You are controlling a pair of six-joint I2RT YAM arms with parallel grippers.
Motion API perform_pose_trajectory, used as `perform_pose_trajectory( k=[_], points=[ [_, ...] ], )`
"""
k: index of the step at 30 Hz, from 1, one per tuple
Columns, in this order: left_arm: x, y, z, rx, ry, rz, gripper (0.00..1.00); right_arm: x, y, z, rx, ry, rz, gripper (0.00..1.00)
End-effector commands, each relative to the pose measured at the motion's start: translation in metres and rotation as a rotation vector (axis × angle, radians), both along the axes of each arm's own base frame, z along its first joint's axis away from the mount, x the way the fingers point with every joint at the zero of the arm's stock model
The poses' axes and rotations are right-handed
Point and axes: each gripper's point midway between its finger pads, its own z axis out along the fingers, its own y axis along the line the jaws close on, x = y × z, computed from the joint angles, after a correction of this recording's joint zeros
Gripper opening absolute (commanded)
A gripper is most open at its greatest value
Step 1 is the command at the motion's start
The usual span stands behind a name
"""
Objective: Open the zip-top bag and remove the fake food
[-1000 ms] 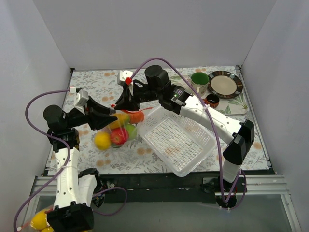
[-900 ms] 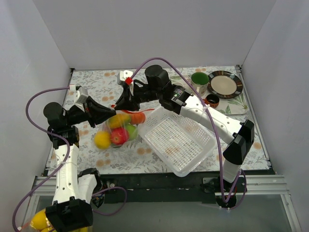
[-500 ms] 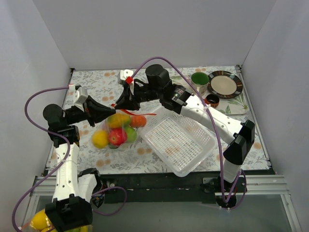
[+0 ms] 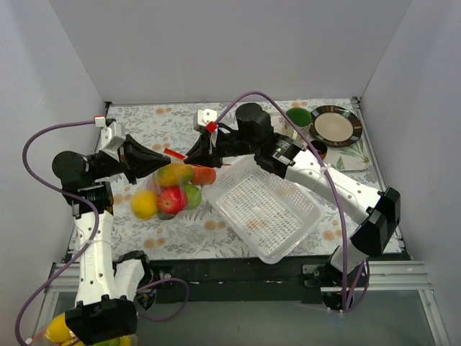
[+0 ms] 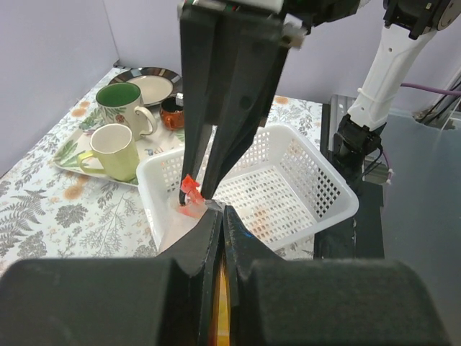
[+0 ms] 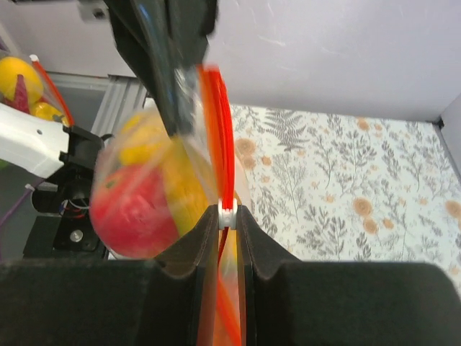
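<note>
Above the tabletop (image 4: 151,122), left gripper (image 4: 166,161) holds the top edge of the zip-top bag (image 4: 160,189) and right gripper pinches the zip's white slider, mid-opening; pulling them apart should free the fake food (image 4: 173,200)

basket (image 4: 268,210) just right of zip-top bag (image 4: 171,193), cups (image 4: 297,118), plate (image 4: 336,125) farther right

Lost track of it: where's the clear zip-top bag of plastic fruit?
Top view, left of centre: the clear zip-top bag is held between left tool and right tool, beside the white perforated basket.
</note>
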Motion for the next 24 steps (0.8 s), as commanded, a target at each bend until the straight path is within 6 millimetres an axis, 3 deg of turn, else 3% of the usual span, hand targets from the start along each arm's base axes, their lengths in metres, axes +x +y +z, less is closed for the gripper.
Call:
perform_pose_trajectory(
  k=[1, 2, 8, 13, 16, 24],
  points=[
    [-0.054, -0.002, 0.001, 0.180, -0.068, -0.227, 0.00, 0.035, -0.029, -0.054, -0.133, 0.059, -0.134, 0.01],
    [-0.053, -0.002, 0.003, 0.190, -0.087, -0.221, 0.00, 0.041, -0.036, -0.066, -0.155, 0.074, -0.153, 0.01],
    [-0.030, 0.011, -0.004, 0.197, -0.077, -0.162, 0.00, 0.059, -0.064, -0.087, -0.178, 0.083, -0.239, 0.01],
    [0.008, 0.048, -0.012, 0.193, -0.049, -0.008, 0.00, 0.061, -0.082, -0.112, -0.224, 0.090, -0.288, 0.01],
    [0.020, 0.062, -0.012, 0.196, -0.056, 0.036, 0.00, 0.061, -0.089, -0.122, -0.234, 0.094, -0.308, 0.01],
    [0.033, 0.074, -0.024, 0.174, -0.053, 0.054, 0.00, 0.068, -0.076, -0.118, -0.195, 0.126, -0.302, 0.01]
  ],
)
